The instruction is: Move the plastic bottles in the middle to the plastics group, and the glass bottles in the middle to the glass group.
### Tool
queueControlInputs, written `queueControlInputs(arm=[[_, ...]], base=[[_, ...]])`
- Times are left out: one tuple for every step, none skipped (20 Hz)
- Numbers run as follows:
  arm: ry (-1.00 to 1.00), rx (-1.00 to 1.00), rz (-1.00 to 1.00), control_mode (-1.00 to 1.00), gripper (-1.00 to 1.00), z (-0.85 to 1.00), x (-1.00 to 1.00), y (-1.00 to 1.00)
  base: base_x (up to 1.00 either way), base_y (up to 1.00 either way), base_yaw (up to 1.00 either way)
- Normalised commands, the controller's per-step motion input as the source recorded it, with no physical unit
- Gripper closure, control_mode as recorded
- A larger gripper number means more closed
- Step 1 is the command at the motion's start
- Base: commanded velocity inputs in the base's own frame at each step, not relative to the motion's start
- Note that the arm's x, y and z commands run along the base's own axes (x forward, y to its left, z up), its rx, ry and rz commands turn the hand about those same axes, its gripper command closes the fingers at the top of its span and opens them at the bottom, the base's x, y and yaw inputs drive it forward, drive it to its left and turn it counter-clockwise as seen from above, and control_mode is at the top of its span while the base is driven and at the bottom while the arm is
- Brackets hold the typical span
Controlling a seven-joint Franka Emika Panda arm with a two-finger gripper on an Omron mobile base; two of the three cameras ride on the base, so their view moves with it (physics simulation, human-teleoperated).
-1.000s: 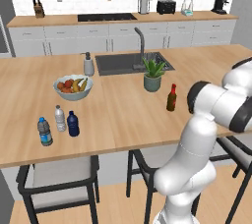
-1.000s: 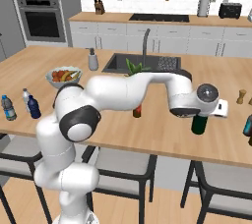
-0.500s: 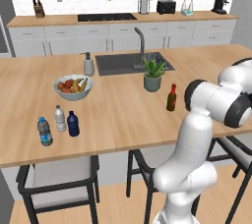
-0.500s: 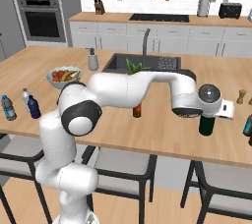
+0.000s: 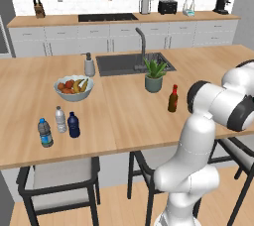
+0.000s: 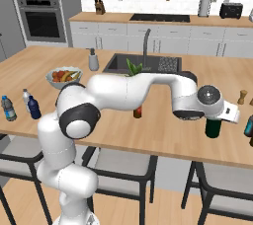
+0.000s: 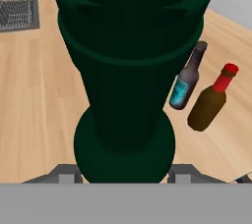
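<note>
The gripper point(image 6: 215, 120) has its jaws clamped on the tall dark green bottle point(image 6: 213, 127), and in the right base view that bottle hangs upright under the hand, its base at or just above the wooden island counter point(image 6: 163, 135) near the front edge; whether it touches, I can't tell. From the hand view we're staring straight down the green bottle point(image 7: 129, 85), neck looming large, the dark finger tips point(image 7: 66, 175) hugging its sides at the bottom.

That same hand view gives us two neighbours standing just beyond on the wood: a slim dark bottle with a blue label point(image 7: 186, 81) and an amber bottle with a red cap point(image 7: 211, 99), close together.

Swing to the left base view and there's the other end of the island: a clear bottle with a blue cap point(image 5: 45, 133), a greyish white-capped bottle point(image 5: 60, 120) and the navy-blue bottle point(image 5: 73, 125) huddled near the front edge, below the fruit bowl point(image 5: 73, 87). In mid-counter an amber-brown bottle with a red cap point(image 5: 172, 99) stands alone, near the potted plant point(image 5: 154, 75) by the sink point(image 5: 128, 63).

The green bottle itself: deep, glossy, dark green, wide body, ridged neck.
</note>
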Motion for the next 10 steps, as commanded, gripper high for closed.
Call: queueControlInputs(arm=[[0.00,-0.03,-0.15,-1.00,1.00,0.00,-0.03,0.00],[0.00,-0.04,-0.15,-1.00,1.00,0.00,-0.08,0.00],[0.00,-0.02,-0.15,-1.00,1.00,0.00,-0.16,0.00],[0.00,0.00,-0.14,-1.00,1.00,0.00,-0.20,-0.01],[0.00,0.00,-0.15,-1.00,1.00,0.00,-0.17,-0.01],[0.00,0.00,-0.15,-1.00,1.00,0.00,-0.14,-0.01],[0.00,0.00,-0.15,-1.00,1.00,0.00,-0.04,-0.11],[0.00,0.00,-0.14,-1.00,1.00,0.00,0.00,-0.17],[0.00,0.00,-0.13,-1.00,1.00,0.00,0.00,-0.20],[-0.01,0.01,-0.13,-1.00,1.00,0.00,0.00,-0.20]], base=[[0.00,0.00,0.00],[0.00,0.00,0.00],[0.00,0.00,0.00],[0.00,0.00,0.00],[0.00,0.00,0.00],[0.00,0.00,0.00],[0.00,0.00,0.00],[0.00,0.00,0.00],[0.00,0.00,0.00],[0.00,0.00,0.00]])
